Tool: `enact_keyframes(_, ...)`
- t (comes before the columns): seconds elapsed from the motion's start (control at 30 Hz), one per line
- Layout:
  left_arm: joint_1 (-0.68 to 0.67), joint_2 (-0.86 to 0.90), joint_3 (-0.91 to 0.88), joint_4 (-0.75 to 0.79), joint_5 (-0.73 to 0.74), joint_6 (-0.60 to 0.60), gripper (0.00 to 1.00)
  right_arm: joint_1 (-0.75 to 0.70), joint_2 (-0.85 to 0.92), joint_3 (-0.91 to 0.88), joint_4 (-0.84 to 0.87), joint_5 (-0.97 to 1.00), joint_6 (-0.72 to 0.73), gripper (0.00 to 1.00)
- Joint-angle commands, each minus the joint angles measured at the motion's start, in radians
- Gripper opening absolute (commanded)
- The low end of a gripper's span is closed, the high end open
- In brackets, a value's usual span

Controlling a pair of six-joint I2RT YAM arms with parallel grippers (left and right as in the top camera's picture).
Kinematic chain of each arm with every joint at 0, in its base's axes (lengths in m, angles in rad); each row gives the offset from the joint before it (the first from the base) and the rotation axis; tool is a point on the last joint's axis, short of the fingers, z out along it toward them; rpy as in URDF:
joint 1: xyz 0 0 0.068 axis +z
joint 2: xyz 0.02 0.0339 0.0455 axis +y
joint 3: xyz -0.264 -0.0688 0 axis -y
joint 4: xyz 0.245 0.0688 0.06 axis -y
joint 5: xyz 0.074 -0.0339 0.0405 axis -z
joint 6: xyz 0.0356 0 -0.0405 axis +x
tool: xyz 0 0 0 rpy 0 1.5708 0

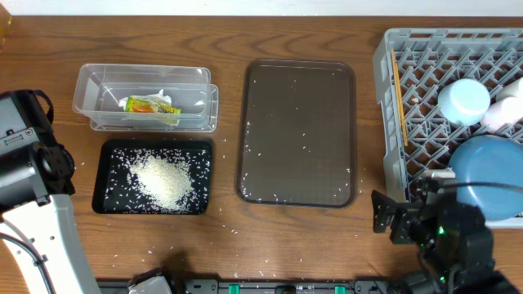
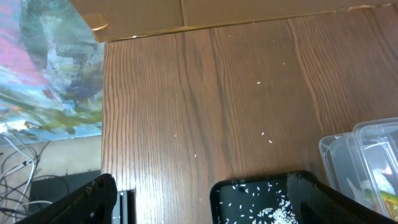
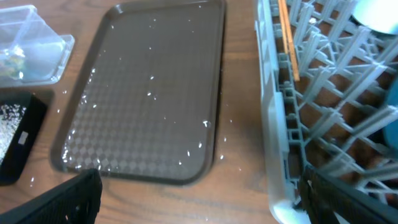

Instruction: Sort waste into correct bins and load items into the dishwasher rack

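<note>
Rice [image 1: 163,180] lies heaped in the black tray [image 1: 100,175] in the overhead view, and behind it the tub [image 1: 90,102] holds the wrapper [image 1: 149,105] and tissue [image 1: 168,96]. At the right, the rack [image 1: 384,106] carries the chopsticks [image 1: 400,98], cups [image 1: 500,113] and plate [image 1: 490,167]. The brown tray [image 1: 298,131] sits between bins and rack, speckled with stray grains. Both arms sit at the table's near corners, well apart from each other. In the left wrist view, the left gripper [image 2: 202,180] has its 2 fingers spread wide with nothing between them, to the left of the black tray, with the tub's corner at the right and a few grains on bare wood. In the right wrist view, the right gripper [image 3: 200,180] is likewise wide and empty, over the brown tray's near edge beside the rack wall. The sorting looks all but finished; only scattered grains seem left. Pinching single grains would likely fail, so the better course is probably to grip the brown tray's rim, tilt it slowly over the black tray, and keep the tilt shallow so grains slide rather than bounce.
</note>
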Motion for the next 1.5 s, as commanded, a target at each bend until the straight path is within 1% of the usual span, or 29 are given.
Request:
enact_keyframes(0.0,0.005,-0.001,0.002,-0.003,-0.020,0.003,0.91,-0.040,-0.097,-0.114,0.075,-0.014,-0.015,0.99)
enact_keyframes(0.17,0.005,-0.001,0.002,-0.003,-0.020,0.003,0.90,-0.092,-0.224,-0.261,0.198,-0.064,-0.016,0.99)
enact_keyframes(0.33,0.005,-0.001,0.002,-0.003,-0.020,0.003,0.90,-0.144,-0.320,-0.371,0.291,-0.093,-0.016,0.99)
enact_keyframes(0.53,0.005,-0.001,0.002,-0.003,-0.020,0.003,0.91,-0.189,-0.410,-0.508,0.471,-0.142,-0.038,0.99)
enact_keyframes(0.9,0.005,-0.001,0.002,-0.003,-0.020,0.003,0.91,-0.191,-0.410,-0.695,0.860,-0.135,-0.038,0.99)
enact_keyframes(1.2,0.005,-0.001,0.002,-0.003,-0.020,0.003,0.91,-0.191,-0.410,-0.701,0.874,-0.009,-0.042,0.99)
enact_keyframes(1.37,0.005,-0.001,0.002,-0.003,-0.020,0.003,0.91,-0.191,-0.410,-0.701,0.868,0.007,-0.136,0.99)
enact_keyframes(1.47,0.005,-0.001,0.002,-0.003,-0.020,0.003,0.91,-0.191,-0.410,-0.701,0.867,0.006,-0.139,0.99)
